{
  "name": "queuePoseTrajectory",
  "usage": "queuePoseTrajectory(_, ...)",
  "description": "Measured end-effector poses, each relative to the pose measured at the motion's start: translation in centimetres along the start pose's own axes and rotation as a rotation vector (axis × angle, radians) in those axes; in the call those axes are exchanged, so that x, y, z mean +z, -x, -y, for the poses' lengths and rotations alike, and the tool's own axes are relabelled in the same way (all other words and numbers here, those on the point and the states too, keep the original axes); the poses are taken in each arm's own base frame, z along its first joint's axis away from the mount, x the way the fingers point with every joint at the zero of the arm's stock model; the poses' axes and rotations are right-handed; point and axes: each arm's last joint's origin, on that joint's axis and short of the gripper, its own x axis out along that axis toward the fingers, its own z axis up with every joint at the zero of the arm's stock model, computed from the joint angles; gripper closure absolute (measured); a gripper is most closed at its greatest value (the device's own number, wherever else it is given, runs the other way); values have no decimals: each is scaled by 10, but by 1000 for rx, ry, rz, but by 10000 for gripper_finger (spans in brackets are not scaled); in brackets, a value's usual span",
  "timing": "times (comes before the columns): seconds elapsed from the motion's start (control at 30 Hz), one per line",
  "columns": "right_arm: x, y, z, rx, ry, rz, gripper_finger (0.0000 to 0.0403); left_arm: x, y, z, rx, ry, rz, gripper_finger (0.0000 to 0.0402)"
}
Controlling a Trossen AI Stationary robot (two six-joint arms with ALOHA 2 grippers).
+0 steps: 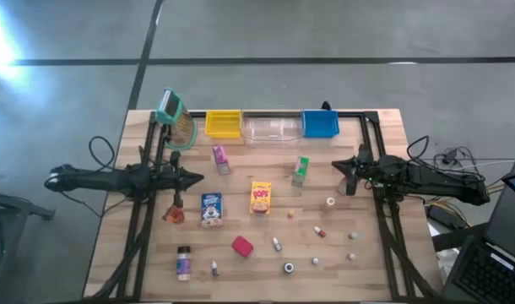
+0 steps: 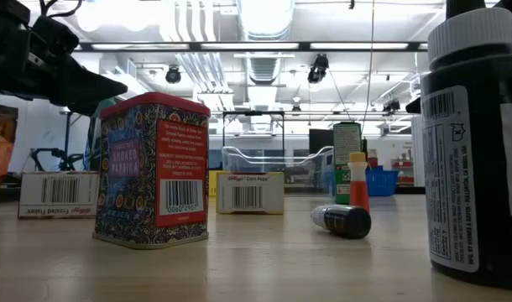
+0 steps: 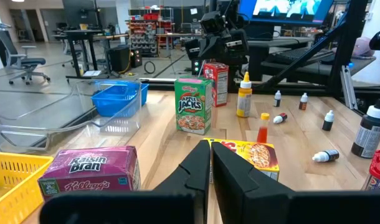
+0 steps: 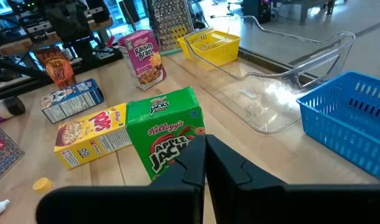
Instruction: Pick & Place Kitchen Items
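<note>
Small toy groceries lie spread over the wooden table: a pink Raisin Bran box, a green Apple Jacks box, a yellow Corn Pops box, a blue cereal box, a red tin, an orange packet, a purple-labelled jar and several tiny bottles. My left gripper hovers shut at the table's left, near the pink box. My right gripper hovers shut at the right, beside the green box. Neither holds anything.
A yellow bin, a clear bin and a blue bin stand in a row along the far edge. A metal grater stands at the far left corner. Dark frame rails run along both sides.
</note>
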Motion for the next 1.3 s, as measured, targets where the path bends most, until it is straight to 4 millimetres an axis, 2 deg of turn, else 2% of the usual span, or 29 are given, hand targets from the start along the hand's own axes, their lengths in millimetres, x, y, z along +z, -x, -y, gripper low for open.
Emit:
queuePoseTrajectory(0.47,3,0,0,-26,38,42,394,0,0,0,0,0,0,378)
queuePoseTrajectory(0.57,19,2,-2,-49,-39,219,394,0,0,0,0,0,0,378)
queuePoseTrajectory(0.67,40,9,-7,14,-127,430,394,0,0,0,0,0,0,378)
queuePoseTrajectory(0.8,59,20,-10,66,-143,646,394,0,0,0,0,0,0,378)
queuePoseTrajectory(1.03,73,34,-11,119,-197,836,394,0,0,0,0,0,0,378)
queuePoseTrajectory(1.17,75,34,-13,206,-240,843,394,0,0,0,0,0,0,378)
queuePoseTrajectory(1.3,73,25,-19,319,-219,742,394,0,0,0,0,0,0,378)
